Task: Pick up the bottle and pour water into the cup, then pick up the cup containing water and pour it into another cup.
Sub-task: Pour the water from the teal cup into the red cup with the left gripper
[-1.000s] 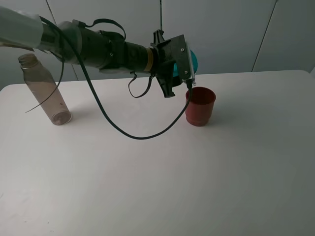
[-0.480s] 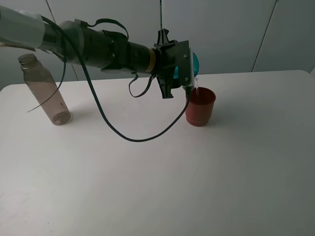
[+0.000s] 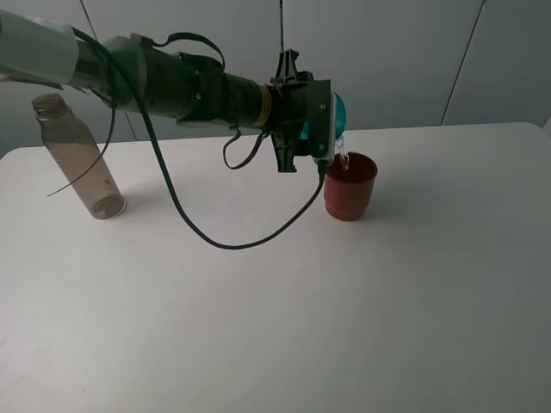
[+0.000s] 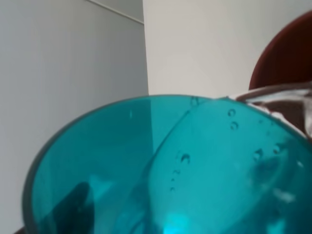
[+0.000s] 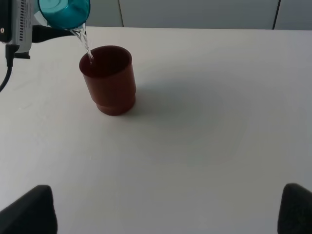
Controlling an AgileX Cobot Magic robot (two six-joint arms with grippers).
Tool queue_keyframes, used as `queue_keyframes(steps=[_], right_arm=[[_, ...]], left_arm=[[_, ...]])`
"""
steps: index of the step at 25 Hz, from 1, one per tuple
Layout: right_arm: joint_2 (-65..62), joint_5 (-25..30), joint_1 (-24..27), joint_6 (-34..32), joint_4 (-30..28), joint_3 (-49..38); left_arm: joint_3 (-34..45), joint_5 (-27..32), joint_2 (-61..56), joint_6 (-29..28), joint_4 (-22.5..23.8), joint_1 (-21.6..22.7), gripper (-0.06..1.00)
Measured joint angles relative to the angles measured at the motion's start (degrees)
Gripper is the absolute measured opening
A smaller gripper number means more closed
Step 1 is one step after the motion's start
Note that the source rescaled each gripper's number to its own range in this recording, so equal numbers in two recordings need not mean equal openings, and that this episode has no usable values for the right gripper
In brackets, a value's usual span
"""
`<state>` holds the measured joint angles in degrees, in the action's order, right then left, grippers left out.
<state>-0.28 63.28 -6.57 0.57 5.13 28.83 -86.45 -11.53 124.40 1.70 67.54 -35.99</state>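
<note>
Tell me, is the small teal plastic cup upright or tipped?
Tipped: the small teal plastic cup pours a thin water stream into the red cup.

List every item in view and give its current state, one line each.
Translucent teal plastic tumbler: held tipped over the red cup, water streaming from its rim.
Opaque red-brown ridged plastic cup: upright on the table, receiving the stream.
Tall grey-brown tinted plastic bottle: standing capless, apart at the table's left.
Left pincer: shut on the tumbler.
Right pincer: open, holding nothing.
</note>
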Motion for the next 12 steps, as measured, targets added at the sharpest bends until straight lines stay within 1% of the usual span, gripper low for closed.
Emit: queue_keyframes(steps=[8, 12], right_arm=[[0.0, 0.0, 0.0, 0.0, 0.0, 0.0], [0.0, 0.0, 0.0, 0.0, 0.0, 0.0]], left_arm=[[0.0, 0.4, 0.0, 4.3, 0.0, 0.0, 0.08], [0.0, 1.6, 0.0, 6.9, 0.0, 0.0, 0.08]])
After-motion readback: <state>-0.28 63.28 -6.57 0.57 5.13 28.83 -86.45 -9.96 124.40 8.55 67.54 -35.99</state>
